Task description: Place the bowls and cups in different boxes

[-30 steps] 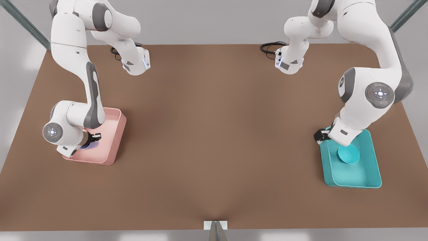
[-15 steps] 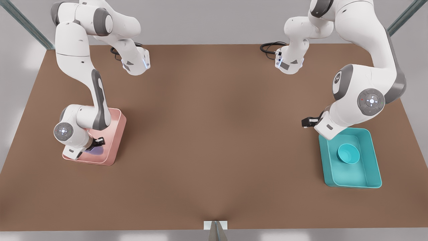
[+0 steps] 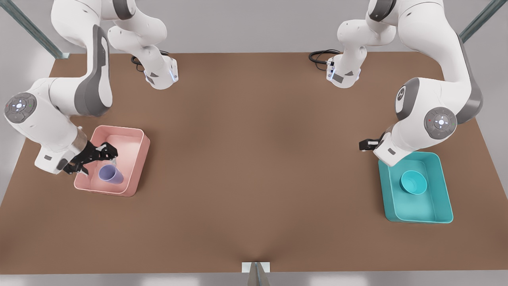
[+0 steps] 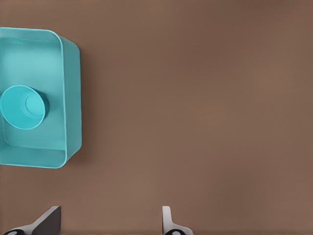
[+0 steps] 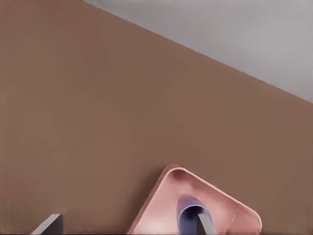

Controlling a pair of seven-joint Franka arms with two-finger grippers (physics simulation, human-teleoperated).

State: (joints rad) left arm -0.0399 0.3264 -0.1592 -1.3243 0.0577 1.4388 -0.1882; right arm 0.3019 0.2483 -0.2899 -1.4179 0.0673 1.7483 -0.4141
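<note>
The lavender cup (image 3: 110, 174) rests inside the pale pink box (image 3: 137, 153), near its front end, with its mouth showing. My right gripper (image 3: 104, 153) hovers open just above and behind the cup, not touching it. The right wrist view shows the cup (image 5: 190, 214) in the pink box (image 5: 159, 198) beyond the open gripper (image 5: 127, 227). The teal bowl (image 3: 413, 182) sits in the teal box (image 3: 416, 217). My left gripper (image 3: 367, 144) hangs open beside that box's back corner, over bare table. The left wrist view shows the bowl (image 4: 23, 106), the teal box (image 4: 72, 98) and the open gripper (image 4: 107, 225).
The brown table (image 3: 258, 159) stretches wide between the two boxes. Both arm bases and black cables (image 3: 319, 57) stand at the back edge. A small white marker (image 3: 256, 268) sits at the middle of the front edge.
My right gripper let go of the cup, rose and drew back toward the front view's left, uncovering the cup. My left gripper lifted off the teal box to beside its back corner.
</note>
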